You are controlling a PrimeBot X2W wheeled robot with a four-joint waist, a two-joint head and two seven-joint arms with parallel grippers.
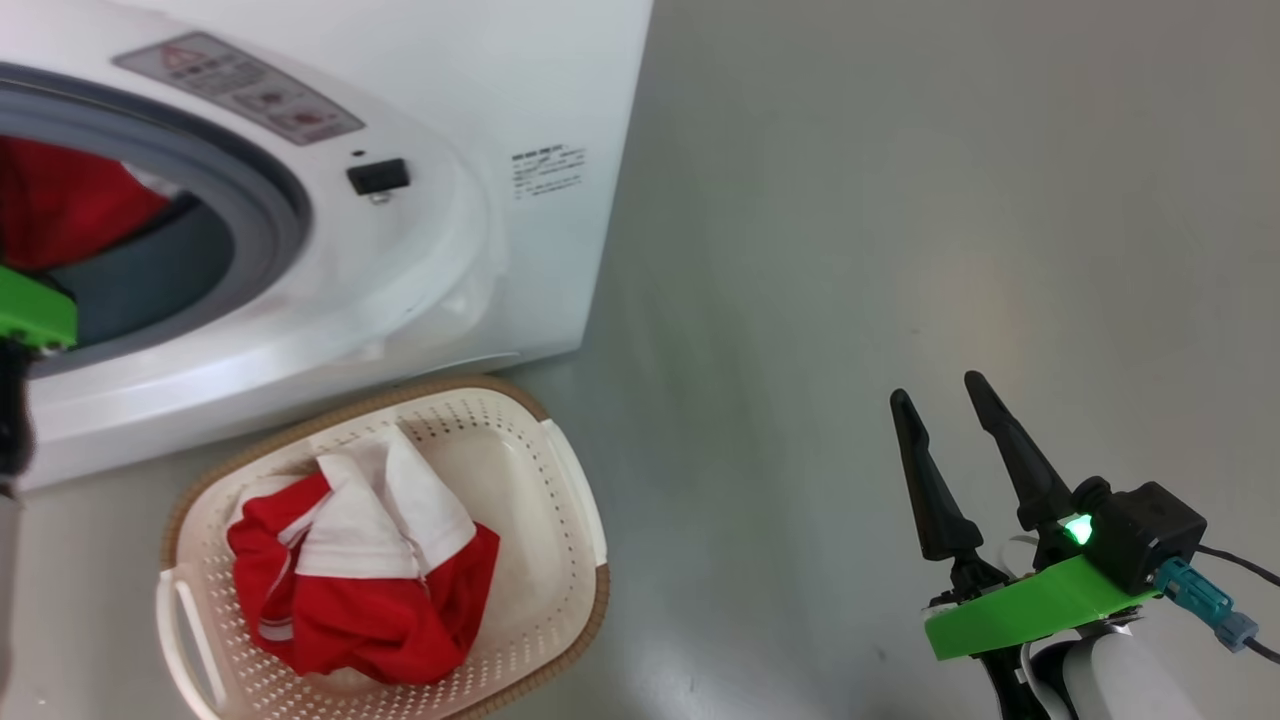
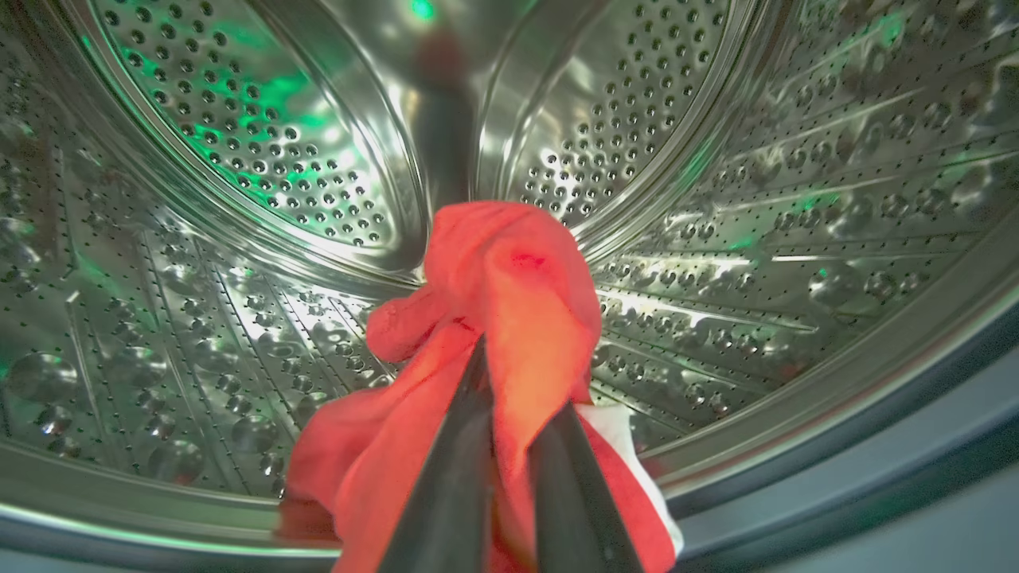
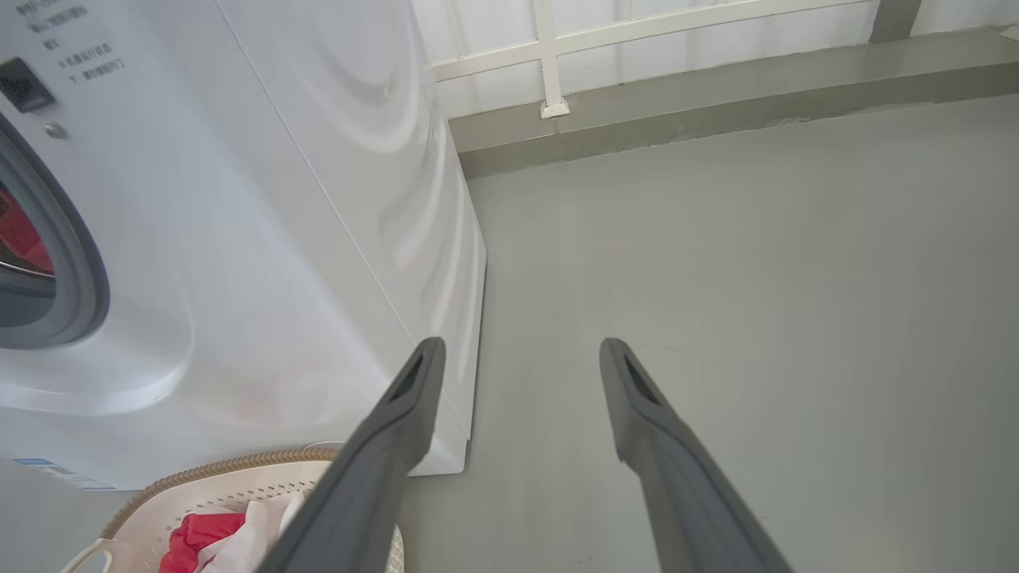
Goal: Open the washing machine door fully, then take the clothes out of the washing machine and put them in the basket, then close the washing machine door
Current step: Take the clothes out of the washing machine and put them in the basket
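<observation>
**Head view:** The washing machine [image 1: 520, 100] is standing at upper left w/ its round opening showing, and a grey rubber ring [image 1: 275, 200] is running around that opening. A red garment [image 1: 60, 200] is hanging inside the opening, at the pic's left edge. Just below it, a green bracket [image 1: 30, 312] on the left arm is reaching in at the opening. The basket [image 1: 578, 520] is sitting on the grey floor [image 1: 900, 200] directly in front of the machine, close to its base. Clothes [image 1: 370, 590], red w/ white panels, are lying bunched inside it, more toward its left half. The right end effector [image 1: 937, 388] is hovering at lower right over bare floor, well apart from basket and machine, fingers spread and gripping nothing.

**Left wrist view:** The left end effector [image 2: 519, 376] is working inside the perforated steel drum [image 2: 239, 119]. Its two dark fingers are sitting narrow, pinching the red garment between them. The fabric is bunching up above the tips and draping down both sides, w/ a white panel [image 2: 629, 438] peeking out at right. Can't tell whether the cloth is touching the drum wall.

**Right wrist view:** The right end effector's fingers are standing wide apart w/ nothing between them, pointing over the floor beside the machine's side panel. The basket's rim is showing at bottom left, clothes inside. A white railing [image 3: 549, 56] is running along the far edge above a grey kerb [image 3: 716, 87].
</observation>
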